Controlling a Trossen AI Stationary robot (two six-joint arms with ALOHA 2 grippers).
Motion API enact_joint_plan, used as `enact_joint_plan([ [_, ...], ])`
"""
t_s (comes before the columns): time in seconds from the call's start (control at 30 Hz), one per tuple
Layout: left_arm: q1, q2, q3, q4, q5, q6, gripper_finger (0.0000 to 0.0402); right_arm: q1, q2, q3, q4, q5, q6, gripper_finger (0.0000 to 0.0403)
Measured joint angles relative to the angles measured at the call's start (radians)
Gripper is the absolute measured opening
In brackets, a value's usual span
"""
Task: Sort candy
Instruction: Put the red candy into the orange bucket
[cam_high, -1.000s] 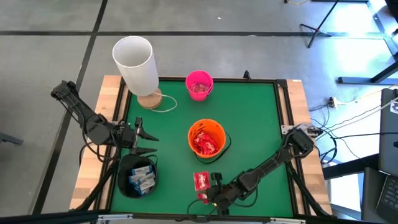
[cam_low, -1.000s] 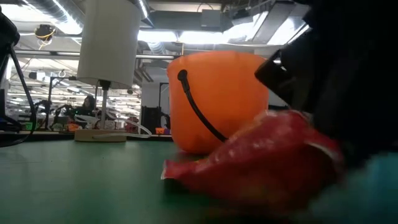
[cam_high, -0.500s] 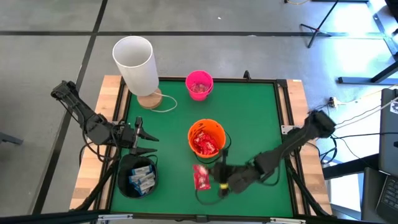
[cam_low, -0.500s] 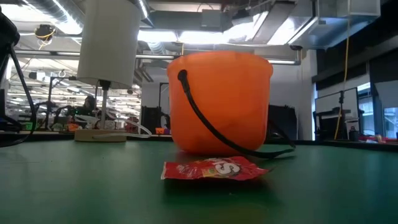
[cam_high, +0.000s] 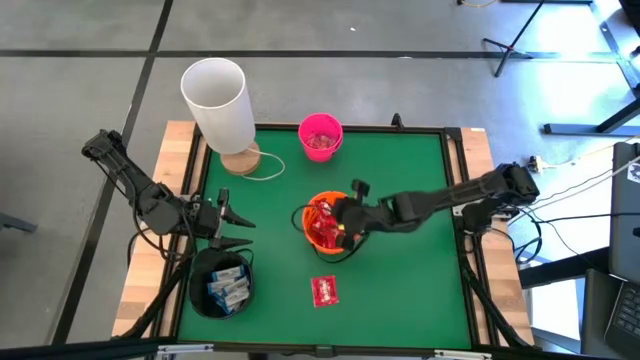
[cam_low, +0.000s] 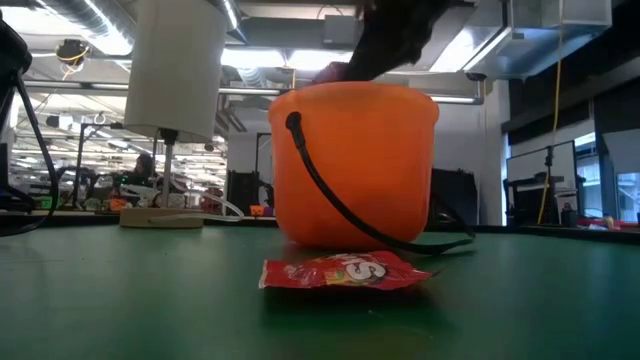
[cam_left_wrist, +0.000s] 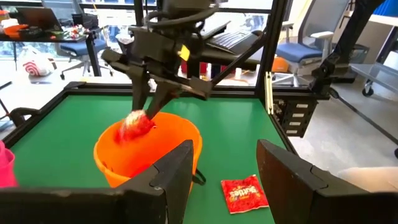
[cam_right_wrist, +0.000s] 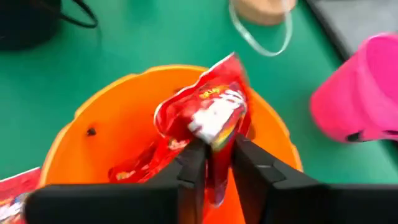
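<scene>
My right gripper hangs over the orange bucket at the table's middle, shut on a red candy packet. The bucket holds more red packets. A second red packet lies flat on the green mat in front of the bucket. My left gripper waits open at the table's left, above the black bucket, which holds white-and-blue bars. My right gripper pinches the red packet between its two fingers, by the packet's lower part. The fingers slant down from the table's right side. The crumpled packet sticks out past the fingertips, lifted clear over the bucket's mouth.
A pink bucket with candy stands at the mat's far edge. At the far left corner a tall white cylinder rises from a round wooden base, with a loop of cord beside it. The orange bucket's black handle hangs down onto the mat.
My right gripper has risen from the mat near the table's near edge and swung toward the far side, over the orange bucket, carrying one red packet. The other red packet has stayed flat on the mat.
</scene>
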Motion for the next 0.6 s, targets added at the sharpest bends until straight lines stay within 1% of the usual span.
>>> enact_joint_plan([
  [0.03,0.0,0.0,0.0,-0.002,0.0,0.0,0.0167,-0.014,-0.002,0.0,-0.004,-0.032,-0.001,0.0078],
  [0.1,0.0,0.0,0.0,-0.007,0.0,0.0,0.0167,-0.029,-0.004,0.0,-0.005,-0.061,-0.002,0.0103],
  [0.3,0.0,0.0,0.0,-0.044,0.0,-0.013,0.0167,-0.026,-0.004,0.0,-0.008,-0.06,-0.038,0.0192],
  [0.37,0.0,0.0,0.0,-0.058,0.0,-0.025,0.0167,-0.015,-0.005,0.0,-0.005,-0.084,-0.053,0.0214],
  [0.47,0.0,0.0,0.0,-0.072,0.0,-0.025,0.0167,0.016,-0.015,0.0,0.023,-0.121,-0.092,0.0233],
  [0.6,0.0,0.0,0.0,-0.073,-0.016,-0.025,0.0167,0.096,-0.001,0.001,0.115,-0.156,-0.162,0.0235],
])
